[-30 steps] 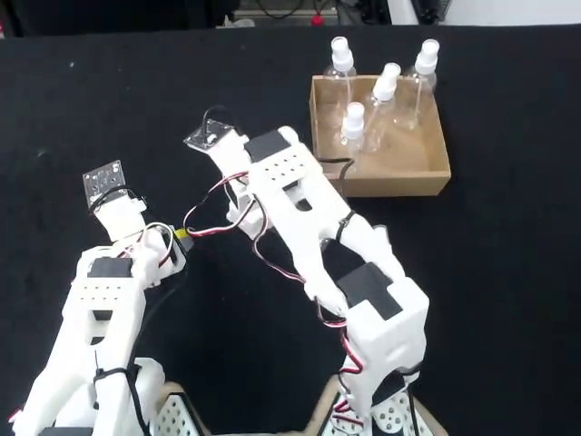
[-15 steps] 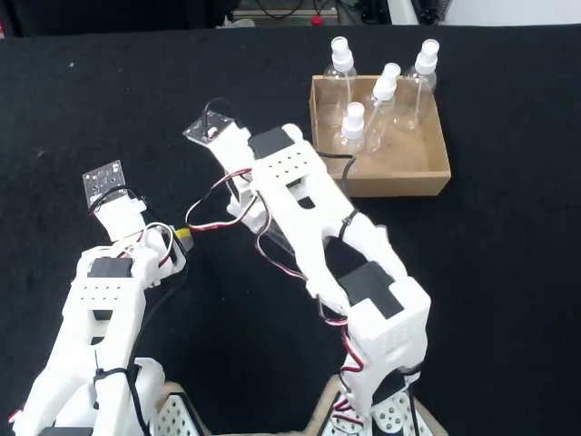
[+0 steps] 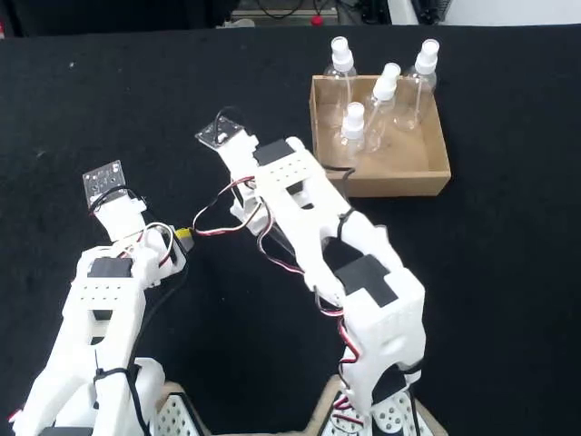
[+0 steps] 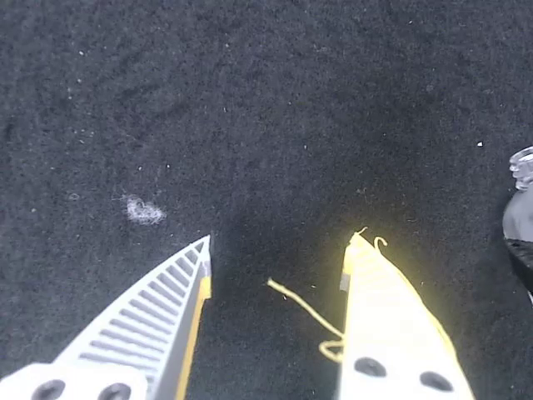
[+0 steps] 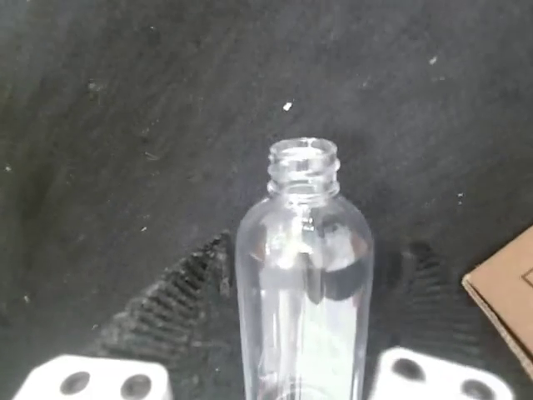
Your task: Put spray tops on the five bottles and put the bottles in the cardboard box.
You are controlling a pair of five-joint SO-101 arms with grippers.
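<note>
A clear bottle (image 5: pixel 304 267) with a bare threaded neck stands between the dark fingers (image 5: pixel 187 287) of my right gripper (image 5: pixel 316 250), which is closing on it just above the black table. In the high view the right arm (image 3: pixel 290 195) covers this bottle, left of the cardboard box (image 3: pixel 381 186). Several bottles with white spray tops (image 3: pixel 352 123) stand upright in the box. My left gripper (image 4: pixel 279 250) is open over bare black cloth with nothing between its fingers. The clear bottle's neck (image 4: pixel 523 167) shows off to its side.
A corner of the box (image 5: pixel 504 292) lies close beside the right gripper. The left arm (image 3: pixel 109 272) sits at the front left, apart from the right arm. A yellow thread (image 4: pixel 308 312) hangs off one left finger.
The right arm has lowered slightly over the bottle. The left arm has not moved.
</note>
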